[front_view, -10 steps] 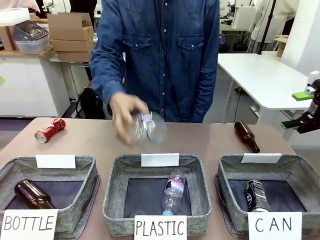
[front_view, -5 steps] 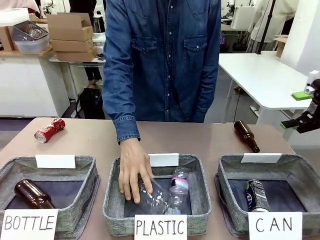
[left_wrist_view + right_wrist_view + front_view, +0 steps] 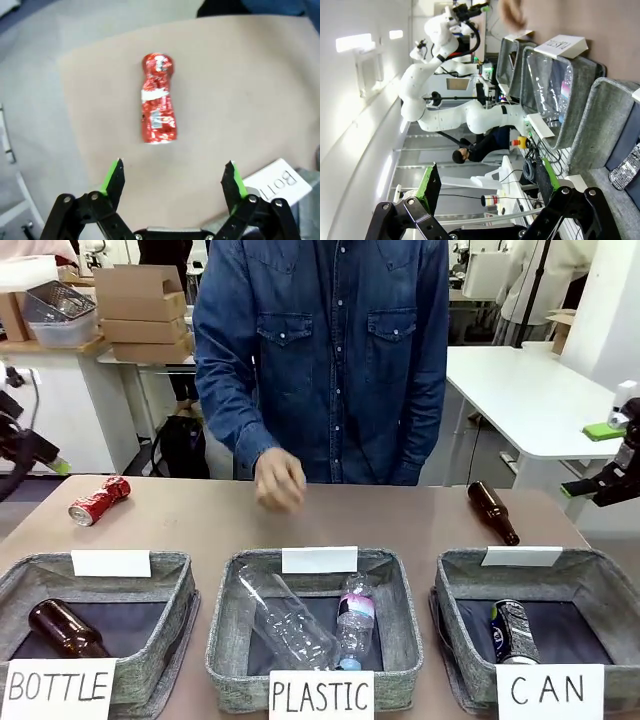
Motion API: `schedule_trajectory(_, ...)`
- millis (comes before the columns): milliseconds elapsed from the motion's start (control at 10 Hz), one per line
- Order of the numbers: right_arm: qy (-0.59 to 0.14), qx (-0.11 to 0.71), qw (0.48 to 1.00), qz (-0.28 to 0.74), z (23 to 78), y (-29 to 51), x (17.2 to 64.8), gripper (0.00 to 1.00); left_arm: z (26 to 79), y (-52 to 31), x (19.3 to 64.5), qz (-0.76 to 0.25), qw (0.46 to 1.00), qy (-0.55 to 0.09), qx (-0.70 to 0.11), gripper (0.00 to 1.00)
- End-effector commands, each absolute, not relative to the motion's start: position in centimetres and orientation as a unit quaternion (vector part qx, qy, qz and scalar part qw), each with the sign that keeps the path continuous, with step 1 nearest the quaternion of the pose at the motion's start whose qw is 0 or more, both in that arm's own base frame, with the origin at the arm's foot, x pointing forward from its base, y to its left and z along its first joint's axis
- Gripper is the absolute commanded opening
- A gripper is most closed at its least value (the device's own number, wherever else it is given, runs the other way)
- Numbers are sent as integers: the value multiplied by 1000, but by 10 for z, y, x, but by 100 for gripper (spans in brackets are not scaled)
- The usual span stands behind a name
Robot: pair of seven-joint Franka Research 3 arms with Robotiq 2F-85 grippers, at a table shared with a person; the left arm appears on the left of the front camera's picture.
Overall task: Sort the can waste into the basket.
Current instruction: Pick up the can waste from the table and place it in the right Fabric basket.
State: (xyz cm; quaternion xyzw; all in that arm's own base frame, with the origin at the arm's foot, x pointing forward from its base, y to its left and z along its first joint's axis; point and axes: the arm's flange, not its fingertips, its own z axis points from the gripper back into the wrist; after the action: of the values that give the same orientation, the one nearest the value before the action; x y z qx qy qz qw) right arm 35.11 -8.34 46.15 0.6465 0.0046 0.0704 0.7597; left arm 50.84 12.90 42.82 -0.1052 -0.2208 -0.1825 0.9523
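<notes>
The dented red metal drink can [image 3: 99,500] lies on its side on the bare brown tabletop [image 3: 400,520] at the far left. It is outside every basket and well apart from the square grey woven-fabric basket [image 3: 600,585] at the near right, the one with the white "CAN" card [image 3: 549,690]. The dented silver can with dark blue print [image 3: 513,632] already lies on that basket's dark bottom. I judge the task about half done: one can is sorted, and the red one has yet to be picked up and carried across the whole row.

The left gripper [image 3: 174,172] hovers over the table close to the red can. Its green-padded fingers are spread wide with nothing between them, and the can lies lengthwise ahead of the gap. The right gripper [image 3: 487,175] hangs at the right edge of the scene, fingers likewise apart and empty.

Farther out, a brown glass bottle [image 3: 493,512] lies on the table at the far right, and another brown bottle [image 3: 65,628] lies in the left basket. Two clear plastic bottles [image 3: 285,618] lie in the middle basket. The person's hand [image 3: 279,481] is above the far middle.
</notes>
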Motion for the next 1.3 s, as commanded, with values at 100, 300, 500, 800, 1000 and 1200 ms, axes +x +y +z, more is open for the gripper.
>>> schedule_trajectory(100,2,646,759,80,462,-85,349,100,443,127,501,-199,947,-225,-117,100)
schedule_trajectory(300,2,646,759,80,462,-85,349,100,413,120,526,-203,947,-234,-83,100)
schedule_trajectory(500,2,646,759,80,462,-85,349,100,393,109,550,-271,934,-203,-116,100)
schedule_trajectory(800,2,646,759,80,462,-85,349,100,372,106,578,-310,935,-146,-95,100)
schedule_trajectory(1000,2,646,759,80,462,-85,349,100,354,103,588,-348,923,-136,-88,100)
schedule_trajectory(1200,2,646,759,80,462,-85,349,100,337,101,600,-348,927,-120,-80,100)
